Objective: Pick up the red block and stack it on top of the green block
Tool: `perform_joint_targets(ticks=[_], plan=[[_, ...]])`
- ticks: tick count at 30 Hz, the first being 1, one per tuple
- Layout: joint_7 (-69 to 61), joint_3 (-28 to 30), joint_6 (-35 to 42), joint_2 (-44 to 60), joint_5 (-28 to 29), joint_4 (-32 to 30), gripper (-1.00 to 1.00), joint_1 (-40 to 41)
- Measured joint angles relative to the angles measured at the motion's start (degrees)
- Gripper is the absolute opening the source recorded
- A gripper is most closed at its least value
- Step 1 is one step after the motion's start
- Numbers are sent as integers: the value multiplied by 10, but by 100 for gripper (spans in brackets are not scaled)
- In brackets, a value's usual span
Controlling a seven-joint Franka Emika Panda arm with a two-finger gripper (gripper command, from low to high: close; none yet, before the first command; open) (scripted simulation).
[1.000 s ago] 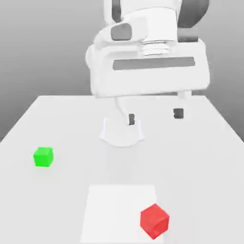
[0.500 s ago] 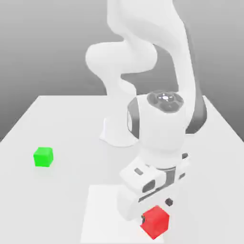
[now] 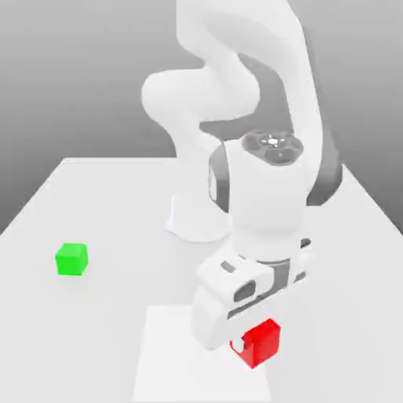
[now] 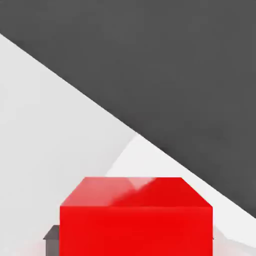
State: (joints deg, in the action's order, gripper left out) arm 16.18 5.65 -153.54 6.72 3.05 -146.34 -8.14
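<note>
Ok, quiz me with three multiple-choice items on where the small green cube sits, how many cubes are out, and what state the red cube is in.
1. Where is the small green cube?
A. On the white table, toward the exterior view's left
B. On top of the red cube
C. On the pale square mat

2. How many cubes are there?
A. One
B. Two
C. Three

3. The red cube is:
A. Stacked on the green cube
B. Far from the arm
C. Right at the gripper, above the pale square mat

Answers: 1 A, it sits alone on the table; 2 B, one green and one red; 3 C, the white hand covers its far side.
</note>
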Motion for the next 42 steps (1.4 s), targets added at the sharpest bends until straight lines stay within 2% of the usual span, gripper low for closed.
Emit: perform_joint_targets(ticks=[6, 11, 23, 28, 33, 37, 40, 41, 42], plan=[[-62, 67, 27, -88, 78, -51, -100, 138], [-128, 121, 40, -152, 125, -97, -100, 207], [-306, 289, 27, -253, 198, -216, -100, 370], [-335, 316, -19, -216, 179, -224, -100, 360], [-364, 337, -72, -163, 136, -224, -100, 329], [-406, 352, -115, -116, 73, -225, -100, 297], [-466, 346, -146, -77, -12, -226, -100, 275], [-488, 340, -154, -66, -43, -226, 100, 271], [-488, 340, -154, -66, -43, -226, 100, 262]])
